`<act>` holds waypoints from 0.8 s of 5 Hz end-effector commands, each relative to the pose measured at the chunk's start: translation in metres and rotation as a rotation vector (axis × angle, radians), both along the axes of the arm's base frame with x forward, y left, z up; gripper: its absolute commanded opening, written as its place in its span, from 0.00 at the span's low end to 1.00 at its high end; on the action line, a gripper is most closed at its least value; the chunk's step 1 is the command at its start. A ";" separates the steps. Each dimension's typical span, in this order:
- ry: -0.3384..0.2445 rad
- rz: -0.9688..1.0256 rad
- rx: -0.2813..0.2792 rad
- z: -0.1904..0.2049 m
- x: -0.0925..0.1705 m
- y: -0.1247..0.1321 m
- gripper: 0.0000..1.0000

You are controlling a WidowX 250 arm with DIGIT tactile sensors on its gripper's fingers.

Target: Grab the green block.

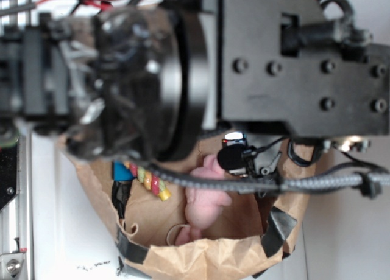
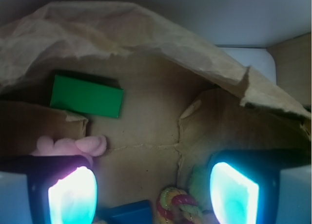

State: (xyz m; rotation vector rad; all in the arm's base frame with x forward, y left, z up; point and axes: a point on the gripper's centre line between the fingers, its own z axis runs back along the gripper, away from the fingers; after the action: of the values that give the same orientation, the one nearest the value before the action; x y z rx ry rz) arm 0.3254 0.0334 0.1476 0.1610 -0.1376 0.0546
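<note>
In the exterior view the robot arm (image 1: 244,61) fills most of the frame, blurred and close, and hides much of the brown paper bag (image 1: 207,259) below it. The green block cannot be seen there. Only part of the pink plush toy (image 1: 207,198) shows, along with a short stretch of a multicoloured rope toy (image 1: 149,182).

In the wrist view the end effector (image 2: 153,195) is cut off at the bottom edge. Its two glowing fingertips (image 2: 72,197) stand wide apart, released, with nothing between them.

The green block (image 2: 87,96) lies flat on the bag's floor, up and to the left of the end effector, well apart from it and close under the crumpled paper wall. The pink plush toy (image 2: 78,145) sits between the block and the left fingertip.

Visible in the wrist view are one green block, one pink toy, one blue block (image 2: 126,213) cropped at the bottom, one knotted rope toy (image 2: 178,207), and a pale green fuzzy shape (image 2: 199,181), hard to make out.
</note>
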 end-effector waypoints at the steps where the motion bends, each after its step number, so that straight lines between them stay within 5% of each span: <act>1: -0.107 -0.273 0.102 0.012 0.000 -0.006 1.00; 2: -0.135 -0.503 0.211 0.005 0.001 -0.008 1.00; 3: -0.140 -0.614 0.249 0.003 0.005 -0.006 1.00; 4: -0.055 -0.864 0.115 0.000 0.008 -0.001 1.00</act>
State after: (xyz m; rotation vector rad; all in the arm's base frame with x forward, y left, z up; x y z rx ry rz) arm 0.3280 0.0219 0.1317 0.1663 -0.2160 -0.8436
